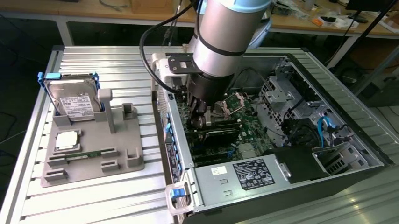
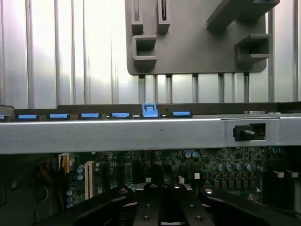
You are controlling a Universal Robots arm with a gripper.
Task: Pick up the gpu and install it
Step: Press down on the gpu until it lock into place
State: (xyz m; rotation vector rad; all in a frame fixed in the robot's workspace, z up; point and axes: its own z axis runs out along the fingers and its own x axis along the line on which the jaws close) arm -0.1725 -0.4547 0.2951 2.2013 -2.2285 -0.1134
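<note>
The claw [image 1: 203,119] is down inside the open computer case [image 1: 349,93], over the motherboard [image 1: 246,114]. To its exterior-view left, outside the case on the counter [image 1: 124,65], sits the parts holder [image 1: 93,158] carrying the hard drive [image 1: 74,100]

brushed metal, matt plastic and a green circuit board

the table [image 1: 106,196] is ribbed, pale metal with a soft sheen; the grey holder tray [image 1: 93,163] looks like matt plastic. the hard drive [image 1: 74,100] has a silvery metal face, a white paper label and a blue plastic frame. the computer case [image 1: 349,93] is dull grey sheet metal around a green motherboard [image 2: 225,162]. the robot arm [image 1: 227,32] is smooth satin metal.
</note>
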